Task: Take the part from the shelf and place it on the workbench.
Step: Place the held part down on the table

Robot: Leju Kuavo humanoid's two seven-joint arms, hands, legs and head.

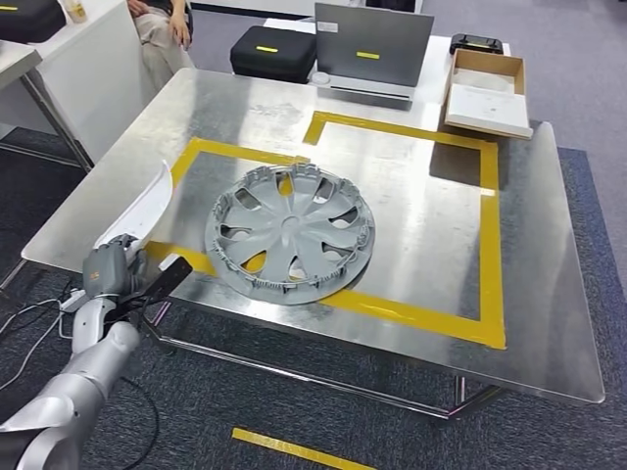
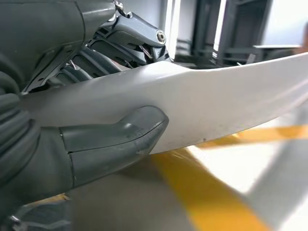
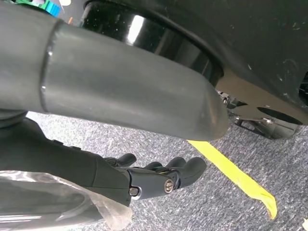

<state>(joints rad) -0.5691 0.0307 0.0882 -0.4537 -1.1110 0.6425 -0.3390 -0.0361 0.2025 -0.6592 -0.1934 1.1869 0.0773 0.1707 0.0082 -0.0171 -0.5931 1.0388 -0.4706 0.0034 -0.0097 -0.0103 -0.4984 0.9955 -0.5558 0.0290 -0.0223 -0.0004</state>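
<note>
A curved white part rides in the robot's left hand, its lower end clamped between the thick grey thumb on one face and the darker fingers on the other, a pinch across the thin shell that appears chosen to keep the long blade from twisting. From the hand the part rises up and forward, its free end over the left side of the steel surface, above the yellow tape outline; no view shows whether it touches the metal. The part looks to be in the placing step, brought over the marked zone but not yet released. Just beyond the hand, to its right, a grey wheel cover lies flat across the tape line, so the set-down probably has to stay on the hand's own side. Farther off stand a laptop, a black case and an open cardboard box. The right hand hangs by the carpeted floor, fingers loosely apart, holding nothing.
</note>
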